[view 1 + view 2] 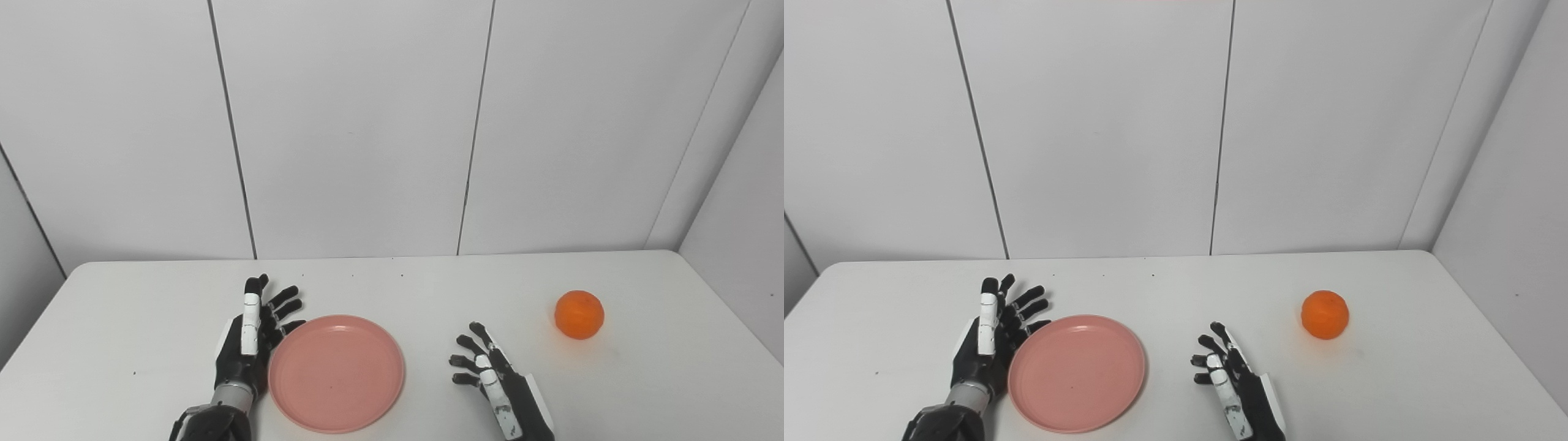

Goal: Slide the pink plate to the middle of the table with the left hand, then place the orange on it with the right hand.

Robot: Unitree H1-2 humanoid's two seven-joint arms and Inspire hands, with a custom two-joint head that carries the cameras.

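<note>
No readable writing or labels on anything in view. Pink plate (335,372) sits flat on the white bench (122,343), near the front edge, roughly centre-left of the bench; nothing lies in it, only bare pink surface. Left hand (248,343) stands edge-on just beside the plate's left rim, palm facing the plate, fingers (283,297) spread and extended, holding nothing; whether the palm actually touches the rim is hard to tell, looks touching or nearly so. Right hand (499,386) rests low over the bench to the right of the plate, apart from it, fingers (463,361) apart and slightly curled, empty. Orange (579,314) sits on the bench on the right side, well apart from the plate, beyond and right of the right hand, not touched. Plain white panelled wall (367,122) behind the bench.
</note>
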